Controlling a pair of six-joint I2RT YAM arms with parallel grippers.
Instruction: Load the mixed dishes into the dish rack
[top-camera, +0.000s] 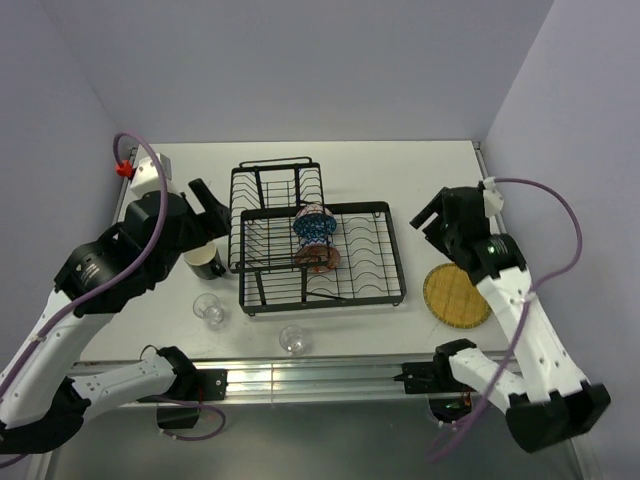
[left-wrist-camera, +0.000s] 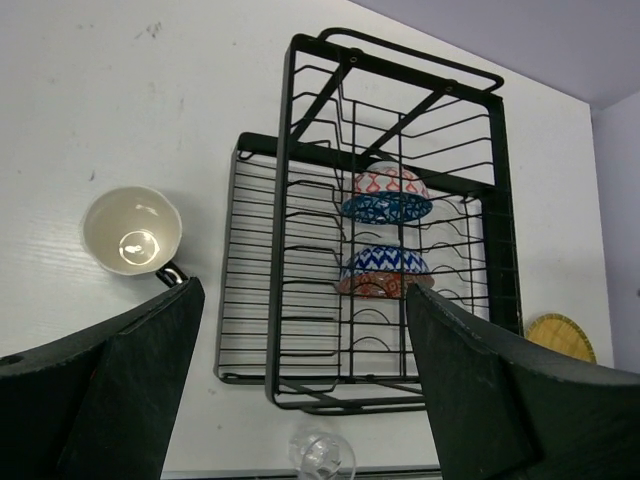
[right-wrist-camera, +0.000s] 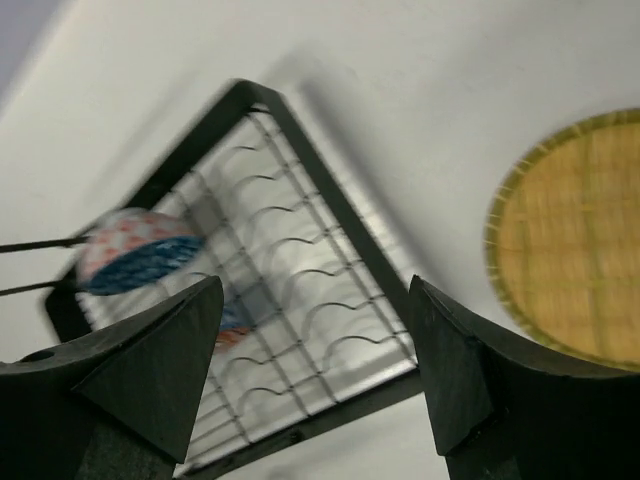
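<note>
Standing edgewise to drain, blue bowl (top-camera: 313, 224) and orange-red bowl (top-camera: 318, 258) are slotted in the dish rack (top-camera: 350, 208); left gripper (left-wrist-camera: 305, 290) and right gripper (right-wrist-camera: 315, 285) are seen open, empty.

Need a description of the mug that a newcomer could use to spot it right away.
Find the black wire dish rack in the middle of the white table. Just off its side nearer the left arm stands the mug, upright. It is black outside and cream inside, opaque, unlike the two clear glass cups nearer the front edge.
</note>
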